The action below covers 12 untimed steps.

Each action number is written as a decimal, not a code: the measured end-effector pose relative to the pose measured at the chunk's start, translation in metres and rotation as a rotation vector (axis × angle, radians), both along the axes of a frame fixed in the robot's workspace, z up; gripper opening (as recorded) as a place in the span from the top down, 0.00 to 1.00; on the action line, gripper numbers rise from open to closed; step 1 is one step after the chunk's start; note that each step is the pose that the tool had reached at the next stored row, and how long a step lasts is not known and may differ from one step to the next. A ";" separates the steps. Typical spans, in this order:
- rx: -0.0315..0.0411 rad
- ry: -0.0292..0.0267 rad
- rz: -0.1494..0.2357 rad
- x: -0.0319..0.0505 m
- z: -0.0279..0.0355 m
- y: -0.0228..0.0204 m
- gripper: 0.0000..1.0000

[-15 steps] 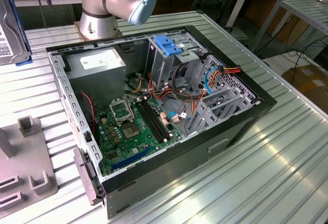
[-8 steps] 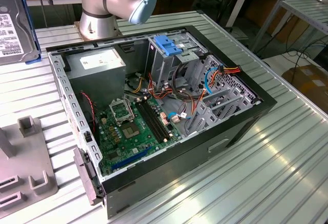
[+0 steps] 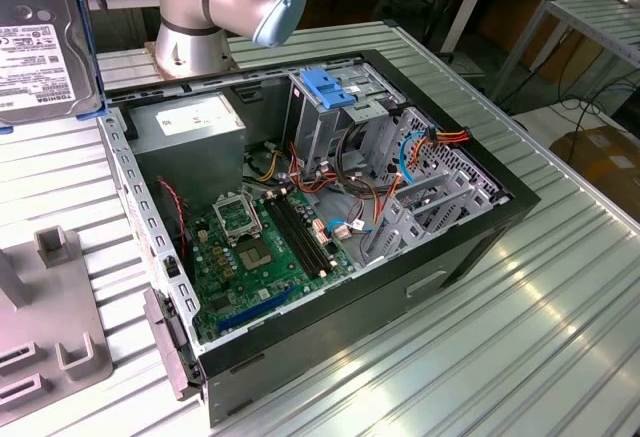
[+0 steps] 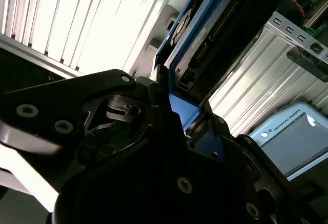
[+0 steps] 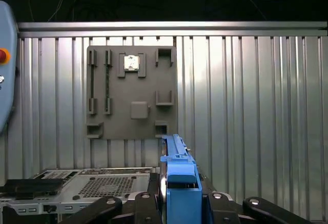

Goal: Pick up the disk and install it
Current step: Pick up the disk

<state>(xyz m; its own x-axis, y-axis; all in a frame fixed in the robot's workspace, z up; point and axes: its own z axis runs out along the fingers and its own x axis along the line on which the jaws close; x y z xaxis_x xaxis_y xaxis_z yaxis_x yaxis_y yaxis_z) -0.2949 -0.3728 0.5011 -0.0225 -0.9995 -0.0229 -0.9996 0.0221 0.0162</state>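
Note:
The disk point(image 3: 40, 37) hangs in the air at the exterior view's far left, its white label facing the camera and a blue carrier bracket point(image 3: 92, 47) along its side. It is above the slatted table, apart from the open computer case point(image 3: 450, 257). In both wrist views my gripper point(image 5: 177, 199) is shut on the disk point(image 4: 205, 34). Its black fingers point(image 5: 212, 201) press the blue bracket point(image 5: 179, 180) from both sides. The bracket's lower end point(image 4: 184, 112) sits between the black gripper parts.
Inside the case are a grey power-supply box point(image 3: 190, 127), a metal cage with a blue top point(image 3: 335, 92), a green motherboard point(image 3: 250, 247) and loose cables. A grey fixture plate point(image 5: 130, 93) lies on the table below the disk. A teach pendant point(image 4: 292, 142) lies nearby.

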 end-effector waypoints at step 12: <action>0.0000 0.0005 0.000 0.0355 0.0000 -0.0002 0.63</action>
